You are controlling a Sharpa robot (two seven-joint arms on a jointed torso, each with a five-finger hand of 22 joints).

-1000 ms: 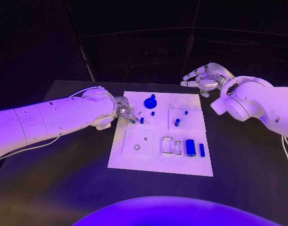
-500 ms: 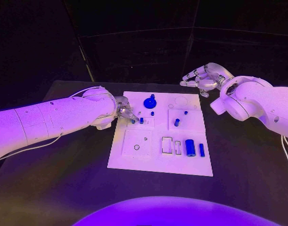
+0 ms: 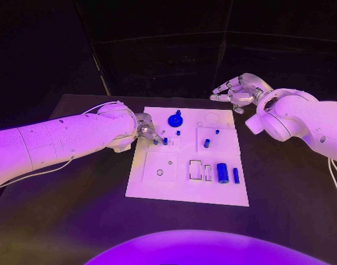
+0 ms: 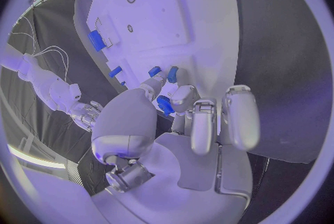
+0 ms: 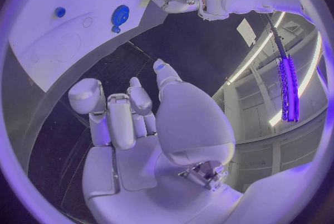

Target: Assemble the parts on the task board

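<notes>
"Blue peg (image 3: 165, 141): where is it?"

"On the board (image 3: 186, 187), near its left edge, right at the tips of the left hand (image 3: 146, 131)."

"Has anything changed in the last second?"

"Almost nothing. The left hand has stayed at that edge and the peg has hardly shifted. The gear (image 3: 176, 119) and the cylinder (image 3: 223, 173) lie where they did."

"Are the fingers clamped on the peg?"

"I cannot tell. They curl close round it, but whether they pinch it or only touch it is hidden, even from the left wrist."

"And the right hand (image 3: 236, 91)?"

"It still hovers past the board's far right corner, with its fingers apart and nothing in them."

"So what does that mean for the job?"

"My guess is that this is slow, fine work on the one peg. No part has been seated in this second, and several still lie loose. Most of the assembly looks yet to come."
</notes>
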